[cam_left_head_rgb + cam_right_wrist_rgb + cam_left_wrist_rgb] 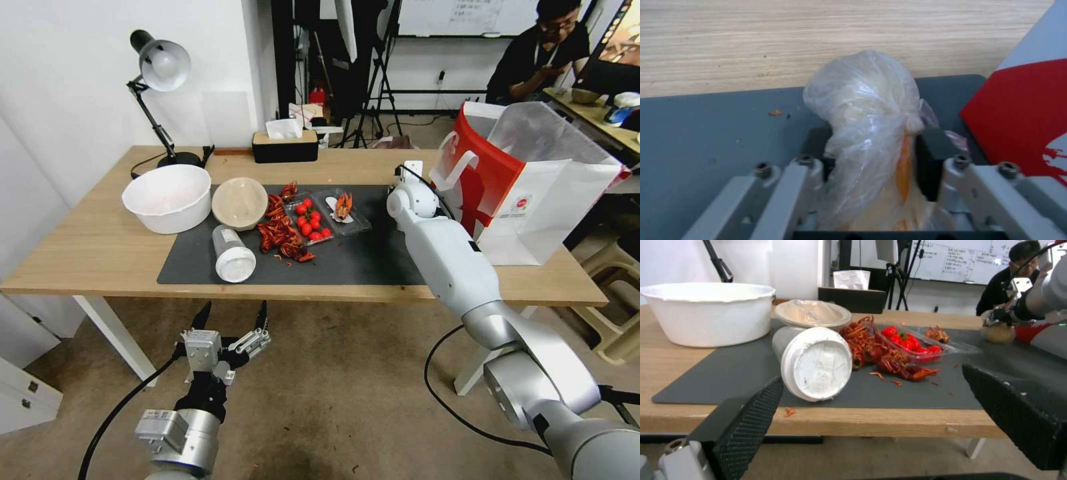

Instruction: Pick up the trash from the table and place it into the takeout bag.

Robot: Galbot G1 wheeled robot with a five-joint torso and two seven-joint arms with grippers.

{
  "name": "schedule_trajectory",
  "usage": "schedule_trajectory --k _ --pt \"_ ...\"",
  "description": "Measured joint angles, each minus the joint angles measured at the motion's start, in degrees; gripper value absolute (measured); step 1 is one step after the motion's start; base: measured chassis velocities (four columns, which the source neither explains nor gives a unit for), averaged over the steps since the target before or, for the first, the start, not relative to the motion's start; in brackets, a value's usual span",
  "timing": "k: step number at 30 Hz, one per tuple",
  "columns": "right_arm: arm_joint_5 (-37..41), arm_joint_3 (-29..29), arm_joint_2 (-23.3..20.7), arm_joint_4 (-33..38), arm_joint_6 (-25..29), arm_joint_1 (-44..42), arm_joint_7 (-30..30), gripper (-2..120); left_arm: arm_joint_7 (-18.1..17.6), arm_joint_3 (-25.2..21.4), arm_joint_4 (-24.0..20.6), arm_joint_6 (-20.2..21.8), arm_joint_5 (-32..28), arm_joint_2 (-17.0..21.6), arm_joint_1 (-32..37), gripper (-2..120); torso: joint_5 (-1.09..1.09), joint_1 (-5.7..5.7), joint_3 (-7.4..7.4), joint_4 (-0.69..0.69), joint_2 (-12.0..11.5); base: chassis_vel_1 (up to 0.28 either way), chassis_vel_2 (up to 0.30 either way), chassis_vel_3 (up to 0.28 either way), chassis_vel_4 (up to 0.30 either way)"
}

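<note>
I see the table [93,247], its grey mat [360,257] central. The takeout bag [533,180] stands upright at the table's right end, mouth open. A white tub [167,197] sits toward the left end; I judge it not trash. Beside it on the mat's far left corner rests the beige bowl [240,202]; a lidded cup [233,255] lies on its side near the mat's front edge. Crayfish shells [283,233] and a clear tray [327,213] remain mid-mat. My right gripper [871,160], at the mat's right edge beside the bag, is closing on the small clear bag [867,100]. My left gripper [230,320] hangs below the front edge, fingers apart. Most items remain; this bag is not yet deposited.
</note>
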Motion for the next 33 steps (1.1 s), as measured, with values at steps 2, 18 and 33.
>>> schedule_trajectory --k 2,18,33 --pt "0.3 -0.1 -0.3 0.8 0.0 -0.4 0.3 20 0.0 0.0 0.0 0.0 0.0 0.0 0.0 100 0.00 0.00 0.00 0.00 0.0 0.000 0.000 0.000 0.000" --pt "2.8 -2.7 -7.1 14.7 -0.8 -5.7 1.4 7 -0.2 -0.3 -0.5 -0.4 0.0 0.1 0.1 100 0.00 0.00 0.00 0.00 0.0 0.000 0.000 0.000 0.000" --pt "11.8 -1.3 -18.4 42.0 -4.8 -19.1 3.7 6 -0.2 -0.4 -0.5 -0.6 0.9 -0.5 0.6 100 0.00 0.00 0.00 0.00 0.0 0.000 0.000 0.000 0.000"
